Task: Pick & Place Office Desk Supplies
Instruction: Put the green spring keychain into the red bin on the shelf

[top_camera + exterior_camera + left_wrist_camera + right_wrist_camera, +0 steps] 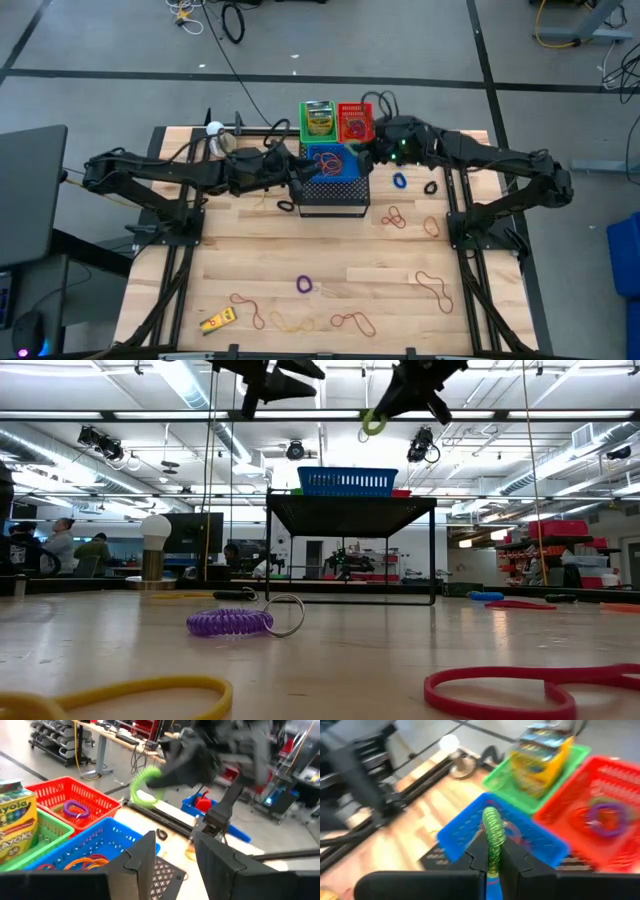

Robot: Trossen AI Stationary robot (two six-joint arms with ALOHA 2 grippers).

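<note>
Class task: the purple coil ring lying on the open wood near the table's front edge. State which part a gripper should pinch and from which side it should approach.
Pinch the purple coil ring across one side of its loop, coming straight down from above. It lies flat on the table with clear wood around it, so probably one finger goes inside the loop and one outside.

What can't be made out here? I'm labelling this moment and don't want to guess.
- High view: the green coil ring in the right hand is hidden by the arm.
- High view: the blue basket contents are too small to count.
- Left wrist view: the right hand is blurred.
- Low view: both hands are cut off by the top edge.
</note>
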